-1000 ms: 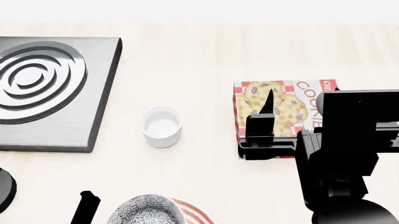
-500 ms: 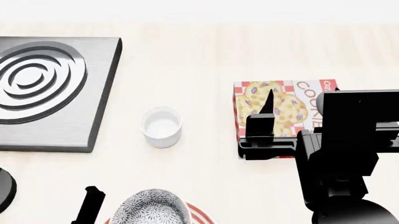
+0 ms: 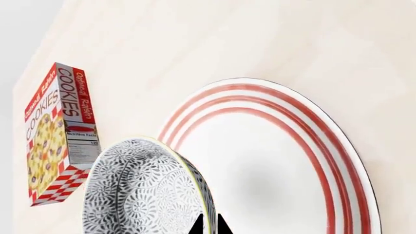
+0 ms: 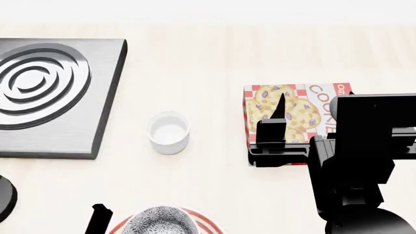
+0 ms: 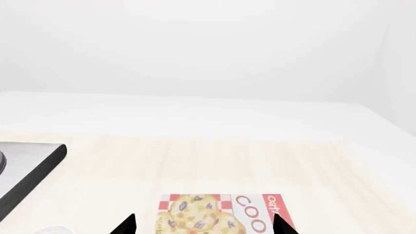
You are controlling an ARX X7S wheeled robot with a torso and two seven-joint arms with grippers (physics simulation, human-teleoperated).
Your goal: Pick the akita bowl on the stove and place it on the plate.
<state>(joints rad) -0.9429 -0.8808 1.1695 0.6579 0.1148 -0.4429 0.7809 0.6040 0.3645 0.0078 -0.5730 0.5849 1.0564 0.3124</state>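
Left wrist: the left pincer [image 3: 209, 225] is clamped on the bowl [image 3: 143, 192] rim, bowl tilted over the plate [image 3: 338, 161]; a cookie box [image 3: 57, 131] lies beyond.

Head: bowl [image 4: 159, 223] over plate [image 4: 206, 226], stove [image 4: 58, 92] bare, cup [image 4: 169, 131] between stove and box [image 4: 295, 109].

Right wrist: the right pincer [image 5: 202, 225] stands apart above the box [image 5: 221, 214] on the tabletop [image 5: 215, 161].
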